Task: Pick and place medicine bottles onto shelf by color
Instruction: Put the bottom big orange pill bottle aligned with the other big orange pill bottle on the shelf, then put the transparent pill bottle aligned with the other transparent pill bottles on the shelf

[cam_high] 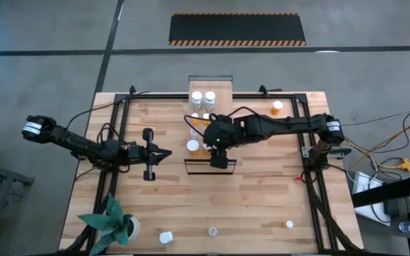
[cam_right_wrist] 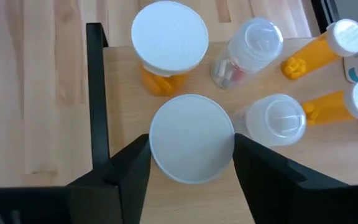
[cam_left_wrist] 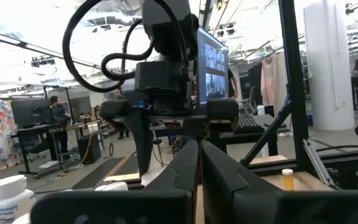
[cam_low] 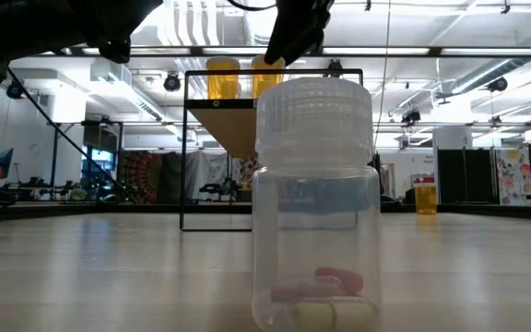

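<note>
The shelf (cam_high: 223, 84) runs from the table's middle toward its far edge. My right gripper (cam_high: 218, 151) is above the shelf's near end, half open around an orange medicine bottle with a white cap (cam_right_wrist: 191, 146). A second orange bottle (cam_right_wrist: 169, 43) stands just left of it, with two clear ones (cam_right_wrist: 253, 43) (cam_right_wrist: 278, 118) and further orange ones (cam_right_wrist: 328, 50) alongside. Two white bottles (cam_high: 203, 96) stand at the shelf's far end. My left gripper (cam_high: 166, 153) waits shut, left of the shelf, and touches nothing. My right gripper has the orange bottle's white cap (cam_right_wrist: 160, 146) between its two fingers, one on each side of the round rim. It comes from above, pointing down. The bottle stands upright, level with its orange neighbour on the shelf board (cam_low: 267, 78).
A clear bottle with pills (cam_low: 312, 203) stands near the table's near edge, flanked by a white bottle (cam_high: 166, 237) and a small orange one (cam_high: 289, 224). Another orange bottle (cam_high: 277, 108) stands far right. A potted plant (cam_high: 112, 224) fills the near left corner.
</note>
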